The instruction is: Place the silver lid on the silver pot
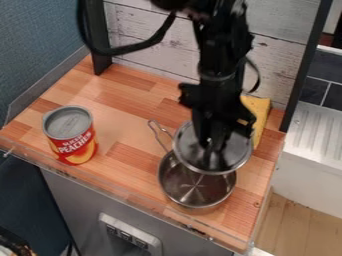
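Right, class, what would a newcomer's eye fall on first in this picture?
Probably the black robot arm, coming down from the top edge, with its gripper at the silver lid. The lid covers the far part of the silver pot, leaving its near part open. The bright red can at the left of the wooden counter also stands out.

Found the arm [220,55] cut off above, the silver pot's [195,192] far rim hidden behind the silver lid [189,151], the sponge [262,112] partly covered by the gripper [214,146].
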Available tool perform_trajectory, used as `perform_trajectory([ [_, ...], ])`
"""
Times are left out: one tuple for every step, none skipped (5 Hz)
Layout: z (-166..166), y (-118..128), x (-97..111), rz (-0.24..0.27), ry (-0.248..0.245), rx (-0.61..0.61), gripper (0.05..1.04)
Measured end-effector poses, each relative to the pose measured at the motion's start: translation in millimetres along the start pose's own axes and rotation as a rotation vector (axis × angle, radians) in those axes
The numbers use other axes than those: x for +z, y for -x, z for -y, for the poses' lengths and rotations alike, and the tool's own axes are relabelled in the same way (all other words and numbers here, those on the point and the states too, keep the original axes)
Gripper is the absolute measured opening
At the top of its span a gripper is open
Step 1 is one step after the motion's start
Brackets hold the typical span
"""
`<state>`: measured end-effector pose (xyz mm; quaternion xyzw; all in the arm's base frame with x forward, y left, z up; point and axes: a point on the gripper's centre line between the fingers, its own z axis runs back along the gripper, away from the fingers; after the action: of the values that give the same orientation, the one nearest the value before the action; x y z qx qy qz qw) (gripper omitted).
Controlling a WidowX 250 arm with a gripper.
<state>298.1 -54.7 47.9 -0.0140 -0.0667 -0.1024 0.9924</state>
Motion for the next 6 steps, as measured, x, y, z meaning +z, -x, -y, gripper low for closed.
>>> perform_trajectory([
  [1.2,17.8,-8.5,-0.031,-0.007,-0.002,0.286],
  [4.9,22.9,-13.2,-0.031,-0.012,-0.022,0.286],
  [6.4,20.0,-13.6,-0.012,-0.018,-0.03,0.286],
  [7.1,20.0,-16.9,-0.015,-0.023,-0.028,0.286],
  [5.4,24.5,-18.8,-0.028,-0.036,-0.029,0.287],
  [3.1,27.9,-20.0,-0.033,-0.048,-0.039,0.286],
])
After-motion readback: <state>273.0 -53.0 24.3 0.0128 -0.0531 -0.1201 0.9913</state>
